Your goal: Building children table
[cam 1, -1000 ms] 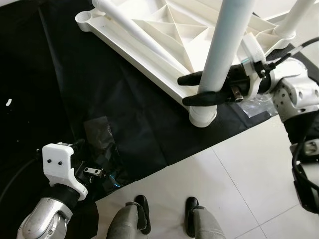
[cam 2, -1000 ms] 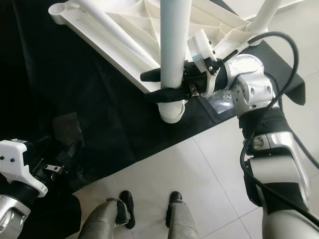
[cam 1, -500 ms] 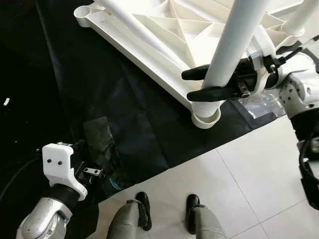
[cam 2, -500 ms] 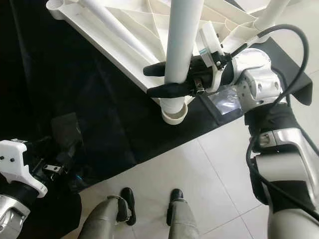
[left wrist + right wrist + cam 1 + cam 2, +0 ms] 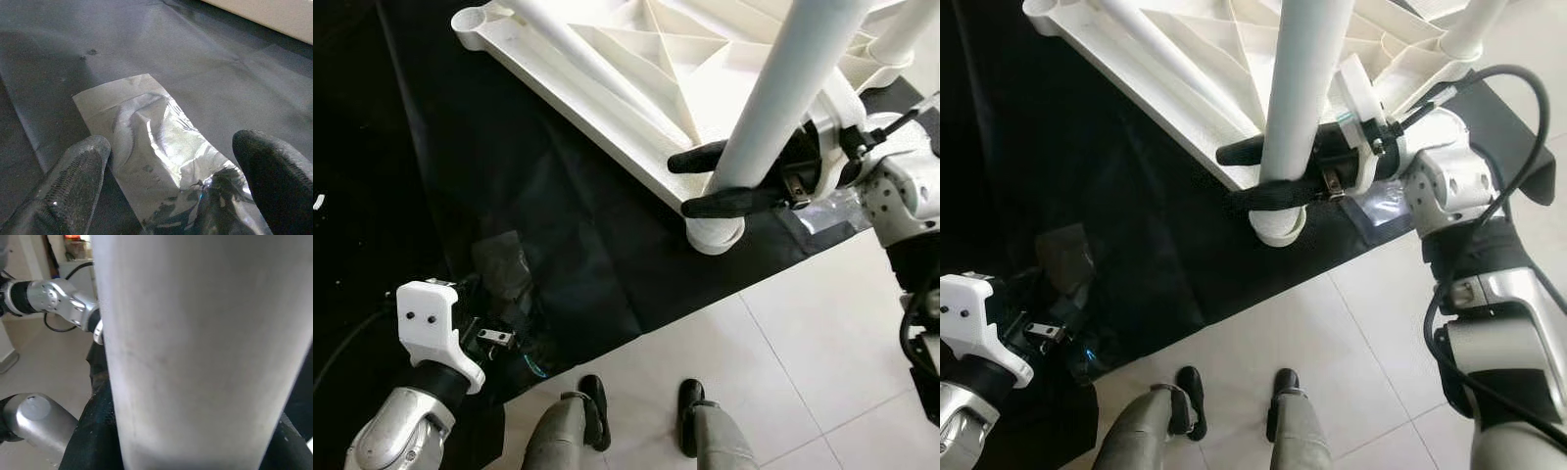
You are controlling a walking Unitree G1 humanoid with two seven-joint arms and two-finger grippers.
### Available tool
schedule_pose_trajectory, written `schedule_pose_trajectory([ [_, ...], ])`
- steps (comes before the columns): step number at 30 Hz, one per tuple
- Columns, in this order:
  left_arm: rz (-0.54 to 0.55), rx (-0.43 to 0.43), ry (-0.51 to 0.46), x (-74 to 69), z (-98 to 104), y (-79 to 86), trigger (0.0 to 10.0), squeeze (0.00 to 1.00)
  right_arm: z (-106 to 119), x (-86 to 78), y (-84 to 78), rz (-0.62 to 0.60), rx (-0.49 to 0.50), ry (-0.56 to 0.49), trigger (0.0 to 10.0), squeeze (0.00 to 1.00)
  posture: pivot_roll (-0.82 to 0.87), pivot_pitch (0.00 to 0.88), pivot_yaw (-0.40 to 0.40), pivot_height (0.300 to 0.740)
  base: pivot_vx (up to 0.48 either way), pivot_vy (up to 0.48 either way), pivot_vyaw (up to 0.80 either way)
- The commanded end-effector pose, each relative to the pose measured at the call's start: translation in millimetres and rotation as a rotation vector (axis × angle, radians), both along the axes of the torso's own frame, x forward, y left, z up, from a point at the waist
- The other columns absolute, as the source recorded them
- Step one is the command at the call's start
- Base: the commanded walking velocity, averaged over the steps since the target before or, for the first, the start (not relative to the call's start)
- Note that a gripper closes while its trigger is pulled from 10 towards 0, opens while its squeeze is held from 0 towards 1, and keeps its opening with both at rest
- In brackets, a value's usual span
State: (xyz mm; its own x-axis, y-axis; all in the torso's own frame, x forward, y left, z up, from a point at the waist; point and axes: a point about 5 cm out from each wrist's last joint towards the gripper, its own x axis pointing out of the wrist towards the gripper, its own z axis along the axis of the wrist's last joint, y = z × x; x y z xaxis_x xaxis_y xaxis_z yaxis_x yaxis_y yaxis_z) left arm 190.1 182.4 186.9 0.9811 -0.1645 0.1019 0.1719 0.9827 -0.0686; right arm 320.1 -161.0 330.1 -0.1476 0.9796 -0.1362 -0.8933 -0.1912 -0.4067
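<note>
On the left, the left gripper (image 5: 168, 196) hangs low over the black sheet (image 5: 558, 225), its fingers spread apart above a clear plastic bag (image 5: 156, 161) lying there. Further right, the upturned white tabletop (image 5: 636, 69) lies on the sheet beside the tiled floor (image 5: 783, 352). At its near corner a white leg (image 5: 773, 98) stands in its socket (image 5: 715, 233), and the right gripper (image 5: 720, 181) is clamped around that leg just above the socket.
</note>
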Motion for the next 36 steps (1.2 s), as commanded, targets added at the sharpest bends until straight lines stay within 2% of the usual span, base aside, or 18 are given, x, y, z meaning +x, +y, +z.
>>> schedule_pose_trajectory([
  [1,0.006,0.027,0.026,-4.1,-2.3,3.0,10.0,0.0,-31.0,3.1,-0.2,-0.012,-0.085,0.117,10.0,0.0,0.06,0.475,0.08,0.74,0.0,0.0,0.0],
  [36,0.004,0.031,0.023,-3.3,-1.2,3.2,10.0,0.0,-24.2,3.2,-20.0,-0.073,-0.115,0.11,10.0,0.0,0.06,0.48,0.086,0.74,0.0,0.0,0.0],
])
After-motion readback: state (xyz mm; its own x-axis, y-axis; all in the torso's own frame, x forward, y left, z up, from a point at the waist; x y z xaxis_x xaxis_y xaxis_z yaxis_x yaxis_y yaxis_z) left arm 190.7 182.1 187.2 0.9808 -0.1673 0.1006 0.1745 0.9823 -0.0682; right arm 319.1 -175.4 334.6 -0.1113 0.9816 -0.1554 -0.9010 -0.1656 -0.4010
